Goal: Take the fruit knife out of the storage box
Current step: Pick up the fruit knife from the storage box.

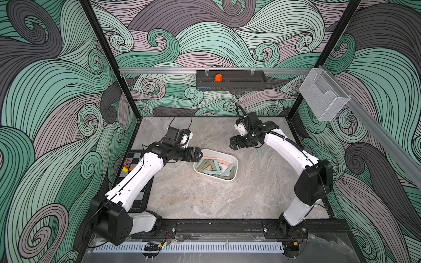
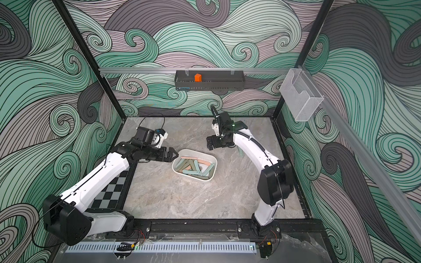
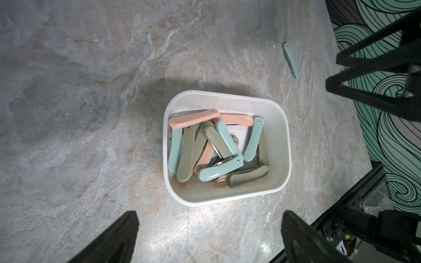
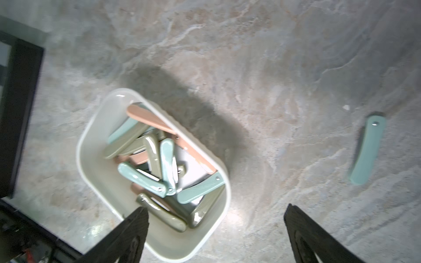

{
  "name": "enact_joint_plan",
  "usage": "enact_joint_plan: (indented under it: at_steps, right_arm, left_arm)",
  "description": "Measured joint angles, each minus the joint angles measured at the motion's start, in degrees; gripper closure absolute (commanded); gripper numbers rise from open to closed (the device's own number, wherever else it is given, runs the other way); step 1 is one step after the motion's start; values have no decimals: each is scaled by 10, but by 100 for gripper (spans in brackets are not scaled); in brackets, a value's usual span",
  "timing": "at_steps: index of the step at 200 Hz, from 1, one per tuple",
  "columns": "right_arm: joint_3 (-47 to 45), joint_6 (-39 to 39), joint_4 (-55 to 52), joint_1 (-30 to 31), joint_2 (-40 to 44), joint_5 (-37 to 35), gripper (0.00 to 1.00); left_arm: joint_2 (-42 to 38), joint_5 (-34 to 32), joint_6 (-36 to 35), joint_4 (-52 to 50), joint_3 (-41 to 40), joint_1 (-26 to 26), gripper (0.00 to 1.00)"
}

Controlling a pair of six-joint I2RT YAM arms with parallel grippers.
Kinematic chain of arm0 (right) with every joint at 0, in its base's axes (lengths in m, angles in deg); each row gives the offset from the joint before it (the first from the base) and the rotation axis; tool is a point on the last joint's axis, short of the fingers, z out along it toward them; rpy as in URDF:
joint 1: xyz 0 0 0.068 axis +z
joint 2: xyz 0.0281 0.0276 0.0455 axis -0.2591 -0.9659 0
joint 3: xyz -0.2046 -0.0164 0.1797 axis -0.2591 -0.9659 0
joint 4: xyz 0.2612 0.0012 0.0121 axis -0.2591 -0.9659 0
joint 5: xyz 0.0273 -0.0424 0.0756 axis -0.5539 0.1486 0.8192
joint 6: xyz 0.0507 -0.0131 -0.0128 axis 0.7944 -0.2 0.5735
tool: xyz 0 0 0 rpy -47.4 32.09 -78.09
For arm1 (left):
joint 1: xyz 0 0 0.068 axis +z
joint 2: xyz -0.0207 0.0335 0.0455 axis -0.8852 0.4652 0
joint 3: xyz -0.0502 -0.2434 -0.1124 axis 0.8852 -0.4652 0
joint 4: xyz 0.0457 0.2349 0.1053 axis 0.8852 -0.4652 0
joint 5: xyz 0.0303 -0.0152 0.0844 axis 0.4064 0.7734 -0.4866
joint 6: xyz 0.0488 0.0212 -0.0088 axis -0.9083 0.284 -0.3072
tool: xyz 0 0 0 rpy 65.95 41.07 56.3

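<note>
**Desk:** Two grippers spread wide and empty by a storage box (image 3: 227, 100) of fruit knives (image 3: 219, 169). What could go wrong?

**Photographer:** Handles lie crisscrossed and overlapping. Jaws closing on one would likely catch its neighbour, or shove the light box across the table (image 1: 205, 200). The smooth handles look apt to slip.

**Desk:** Where's the pile?

**Photographer:** In the box, just ahead of and below the left gripper (image 1: 200, 154), which hangs beside one end. The right gripper (image 4: 216, 208) hovers near the far corner. One teal knife (image 4: 366, 150) lies loose on the table to its other side, well apart from the box.
</note>
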Motion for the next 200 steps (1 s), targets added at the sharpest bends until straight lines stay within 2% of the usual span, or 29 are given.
enact_joint_plan:
  at_steps: [29,49,59,71,96,133,148,200]
  right_arm:
    - [-61,28,50,51,6,44,18]
    - [-86,38,71,87,-16,50,24]
    - [-89,41,78,103,-30,50,31]
    - [-88,42,89,120,-49,49,32]
    - [-75,43,96,148,-88,36,37]
    - [-40,38,99,176,-141,6,39]
    - [-24,36,98,180,-155,-8,48]
    - [34,17,92,179,-201,-40,48]
  left_arm:
    - [-39,-11,10,-3,-45,3,1]
    - [-73,-18,23,6,-88,3,1]
    - [-90,-21,30,10,-110,3,1]
    - [-108,-24,39,19,-135,3,1]
    - [-143,-29,58,41,-181,3,1]
    - [-185,-31,86,74,-228,3,1]
    - [-197,-31,95,88,-241,3,1]
    - [-210,-31,103,112,-252,3,1]
